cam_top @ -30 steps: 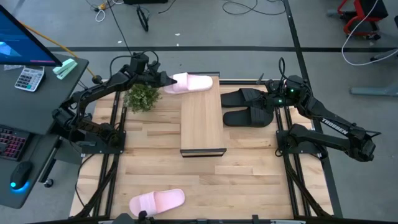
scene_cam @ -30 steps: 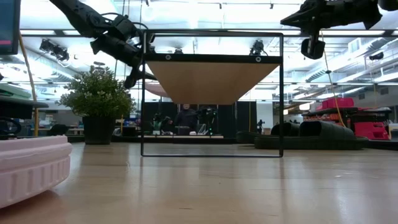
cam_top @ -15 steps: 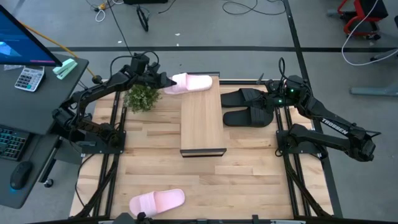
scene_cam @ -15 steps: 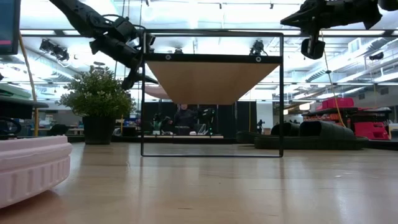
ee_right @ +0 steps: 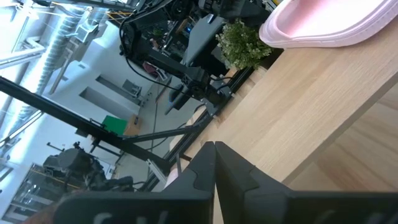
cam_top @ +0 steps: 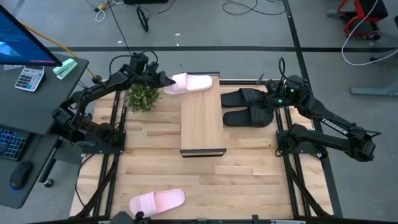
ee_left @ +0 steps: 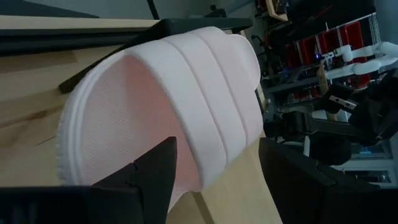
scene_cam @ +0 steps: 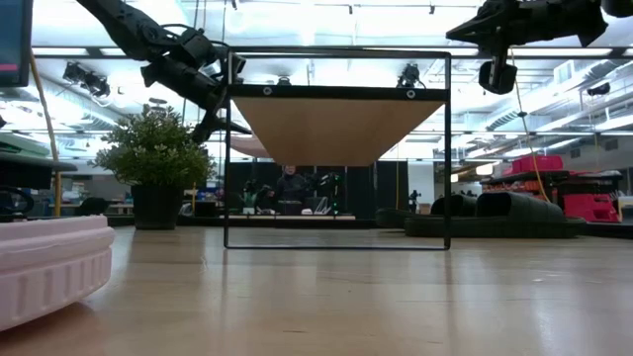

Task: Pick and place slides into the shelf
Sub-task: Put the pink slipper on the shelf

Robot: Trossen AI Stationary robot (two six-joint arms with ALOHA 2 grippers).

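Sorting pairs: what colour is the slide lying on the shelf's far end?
Pale pink foam slide, clearest in the left wrist view.

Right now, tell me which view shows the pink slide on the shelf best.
The left wrist view: the pink slide fills it, strap and footbed clear. The high view shows it small at the shelf's far end. The right wrist view catches only its edge; the low view barely shows it.

Grey floor (cam_top: 205, 28) is seen around the table — cables (cam_top: 239, 7) are strewn across it. A desk (cam_top: 28, 93) with calculator (cam_top: 28, 78) is set alongside.
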